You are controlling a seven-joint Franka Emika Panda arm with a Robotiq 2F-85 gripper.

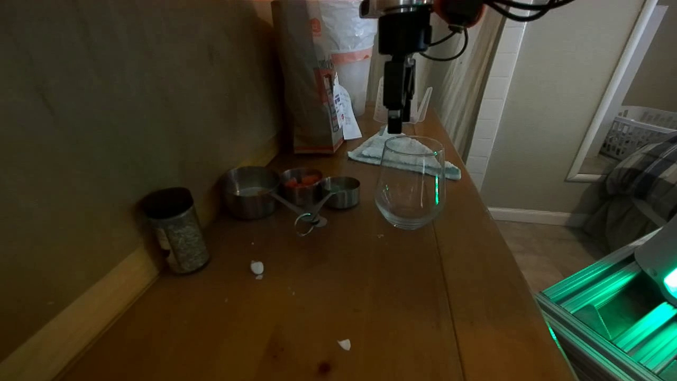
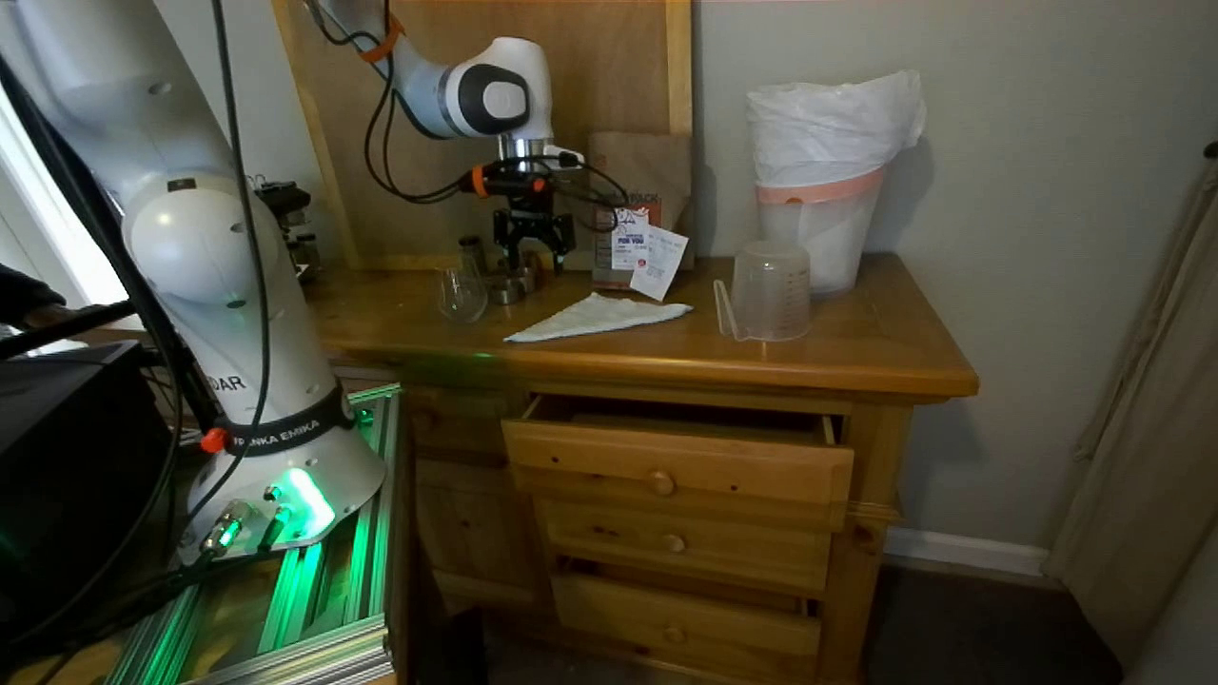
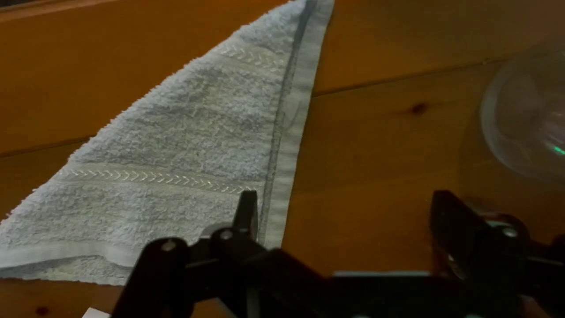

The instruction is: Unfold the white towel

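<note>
Your fingers [image 3: 248,212] stand wide apart, pointing down above the bench [image 2: 885,347]. In the wrist view one overlaps the white towel [image 3: 185,132] just inside its hem, the other sits near the clear round glass [image 3: 525,119], and a strip of hem and some wood show between them. The towel lies on the bench, folded into a triangle, its long fold facing the drawer-side edge and one corner reaching close to that edge.

The nearest thing in your way is that glass: it stands upright near the same edge, beside the towel but apart from it. Past the towel's opposite corner you have a clear plastic jug [image 2: 775,295], also apart, and a tall white-and-orange bin [image 2: 820,224] near the bench's wall-side corner. Behind the towel a brown paper bag [image 2: 639,171] stands by the wall-side edge, with white paper tags [image 2: 659,266] in front; you can't tell whether they touch the towel.

Between the glass and the wall-side edge you have three metal measuring cups [image 1: 251,196], one holding orange-red pieces [image 1: 308,180], and farther along that edge a dark-lidded jar [image 1: 182,241]. Small white bits [image 1: 257,268] lie on the bench past the cups. Below, the top drawer [image 2: 590,461] stands partly out.
</note>
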